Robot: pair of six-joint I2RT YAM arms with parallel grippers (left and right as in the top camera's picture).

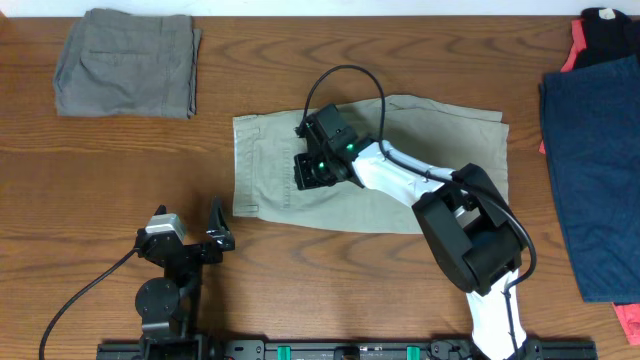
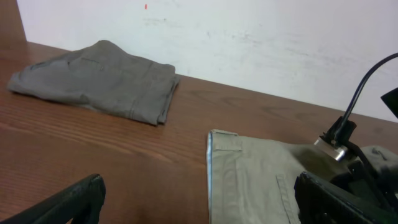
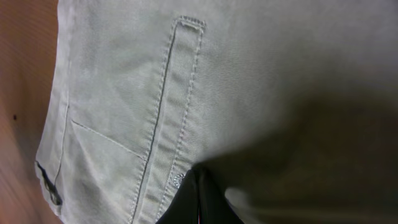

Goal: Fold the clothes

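Note:
The pale khaki shorts (image 1: 270, 160) lie flat in the middle of the table, waistband to the left. They also show in the left wrist view (image 2: 261, 180) and fill the right wrist view (image 3: 124, 81), with a stitched pocket welt. My right gripper (image 1: 312, 172) is down on the shorts' left half. Its fingers (image 3: 199, 186) are closed together, with cloth gathered at their tips. My left gripper (image 1: 200, 235) is open and empty near the front edge, to the front left of the shorts; the left wrist view (image 2: 199, 208) shows bare table and the waistband between its fingers.
Folded grey shorts (image 1: 125, 62) lie at the back left and show in the left wrist view (image 2: 99, 81). A navy garment (image 1: 595, 170) lies along the right edge, with black and red garments (image 1: 605, 35) behind it. The right arm's cable loops above the khaki shorts.

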